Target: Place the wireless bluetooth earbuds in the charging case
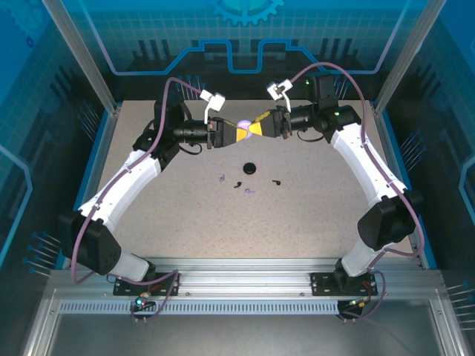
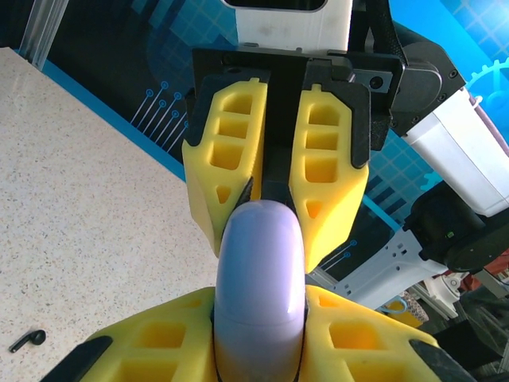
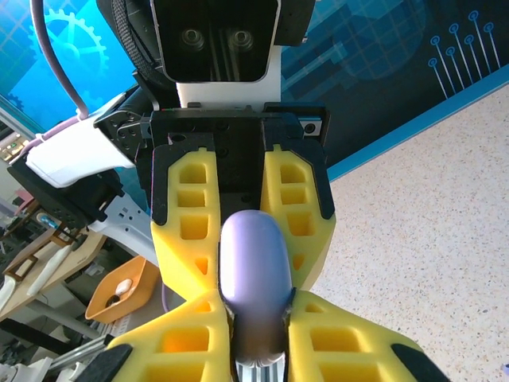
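A small round black charging case (image 1: 250, 167) lies on the speckled table, with nothing touching it. Two tiny black earbuds (image 1: 238, 185) (image 1: 276, 180) lie just in front of it; one earbud (image 2: 28, 340) also appears at the lower left of the left wrist view. High above the back of the table, my left gripper (image 1: 236, 134) (image 2: 258, 306) and right gripper (image 1: 257, 128) (image 3: 258, 310) meet tip to tip. Both are shut on opposite ends of one smooth lavender pill-shaped object (image 1: 246, 124) (image 2: 261, 270) (image 3: 253, 263).
Two tiny purple bits (image 1: 221, 177) (image 1: 250, 190) lie near the earbuds. Blue walls (image 1: 237, 44) and metal posts (image 1: 82, 52) ring the table, and a rail (image 1: 245, 278) crosses the near edge. An orange bin (image 3: 123, 290) sits off the table's near side.
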